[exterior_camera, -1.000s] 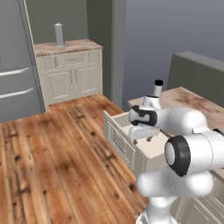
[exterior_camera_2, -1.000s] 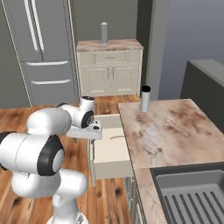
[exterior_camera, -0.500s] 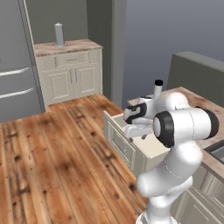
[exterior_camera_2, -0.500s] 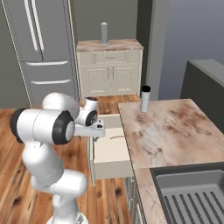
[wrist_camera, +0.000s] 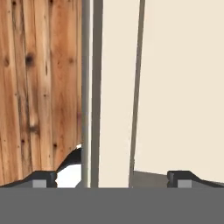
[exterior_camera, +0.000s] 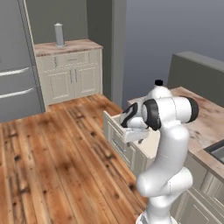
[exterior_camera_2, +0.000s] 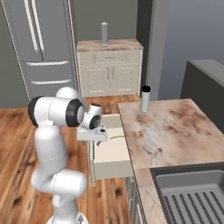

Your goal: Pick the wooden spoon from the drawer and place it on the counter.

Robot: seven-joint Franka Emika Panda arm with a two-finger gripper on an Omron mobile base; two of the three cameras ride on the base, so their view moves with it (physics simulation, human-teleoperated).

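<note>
The drawer [exterior_camera_2: 112, 154] stands pulled out from the cabinet under the counter [exterior_camera_2: 171, 131]. The wooden spoon [exterior_camera_2: 115, 137] lies as a thin brown sliver on the drawer's pale floor, towards its far end. My gripper [exterior_camera_2: 92, 134] hangs over the drawer's front panel, left of the spoon and apart from it. In the hand view the gripper [wrist_camera: 113, 179] is open, one fingertip [wrist_camera: 43, 178] over the floorboards and the other over the drawer's bare inside [wrist_camera: 183, 87]. In the left base view the gripper [exterior_camera: 133, 131] sits at the drawer front [exterior_camera: 114, 131], and the arm hides the drawer's inside.
A grey cylinder with a black cap [exterior_camera_2: 145, 98] stands at the counter's far corner. A sink [exterior_camera_2: 197, 192] lies at the near right. Across the wooden floor stand a far cabinet with a grey cylinder [exterior_camera_2: 104, 33] and a fridge [exterior_camera_2: 39, 43].
The arm's elbow has swung up from low in front to an upright stance. The hand has stayed over the drawer's front edge, jaws open throughout.
</note>
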